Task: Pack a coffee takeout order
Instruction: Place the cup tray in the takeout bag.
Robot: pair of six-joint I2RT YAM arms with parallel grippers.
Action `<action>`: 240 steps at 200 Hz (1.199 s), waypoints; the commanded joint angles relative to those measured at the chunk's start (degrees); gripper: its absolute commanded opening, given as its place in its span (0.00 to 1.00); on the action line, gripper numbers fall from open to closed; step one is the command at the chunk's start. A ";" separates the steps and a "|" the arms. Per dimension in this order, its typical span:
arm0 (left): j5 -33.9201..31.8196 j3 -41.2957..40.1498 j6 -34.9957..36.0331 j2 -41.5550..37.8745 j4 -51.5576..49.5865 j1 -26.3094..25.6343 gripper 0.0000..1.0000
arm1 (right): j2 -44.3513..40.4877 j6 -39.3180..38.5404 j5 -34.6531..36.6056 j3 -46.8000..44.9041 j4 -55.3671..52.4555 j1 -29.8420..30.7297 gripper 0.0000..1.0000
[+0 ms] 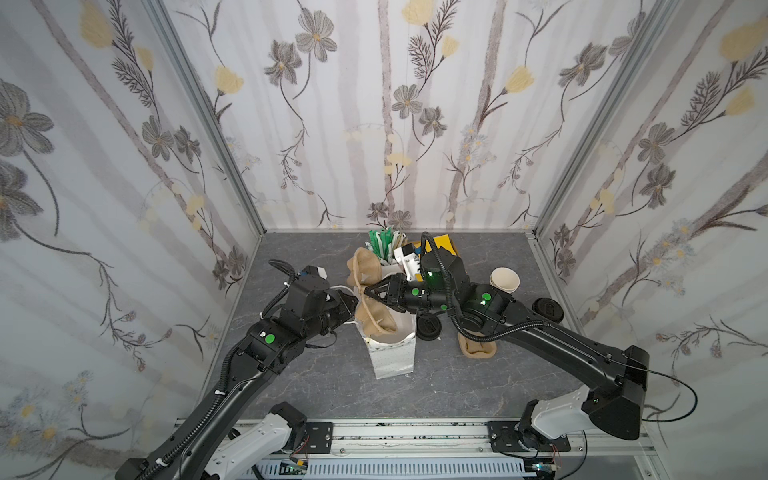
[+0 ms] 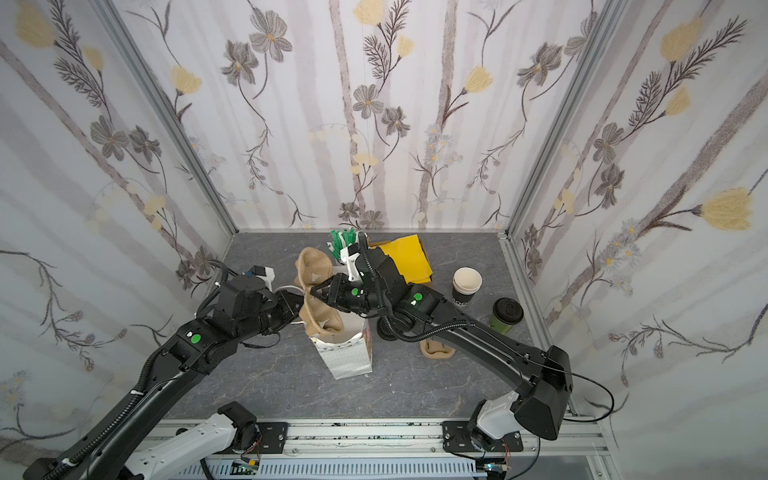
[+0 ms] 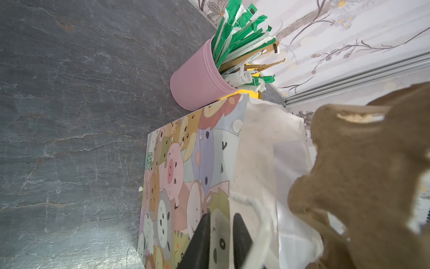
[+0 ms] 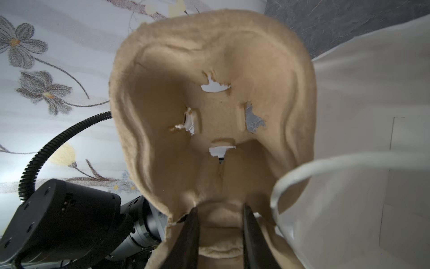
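My right gripper [image 4: 221, 223] is shut on the middle ridge of a tan pulp cup carrier [image 1: 376, 322] [image 2: 322, 318]. The carrier hangs tilted, its lower end inside the mouth of the cartoon-print paper bag [image 1: 392, 357] [image 3: 186, 167]. My left gripper [image 3: 221, 233] [image 1: 353, 305] is part open at the bag's left rim, beside its white handle. The green cup with a black lid [image 2: 505, 318] stands at the far right. The yellow napkin [image 2: 409, 257] lies at the back. Tan sticks poke out of a pink cup [image 3: 197, 79] among green-wrapped straws.
A stack of lidless black cups [image 2: 465, 286] stands right of the right arm. Loose black lids [image 1: 428, 328] lie beside the bag, and another pulp carrier [image 2: 436, 349] lies under the right forearm. Patterned walls close three sides.
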 commanded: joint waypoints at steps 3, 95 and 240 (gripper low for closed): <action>0.06 0.00 -0.03 0.31 1.98 0.07 0.21 | -0.20 -3.85 4.00 2.73 -4.59 -0.08 0.26; 0.79 0.01 0.94 1.69 2.32 0.10 0.21 | 2.35 -10.74 11.78 11.73 -18.74 1.01 0.26; 0.67 0.63 0.81 3.23 2.92 0.03 0.23 | 8.76 -17.35 19.42 24.48 -36.38 3.16 0.25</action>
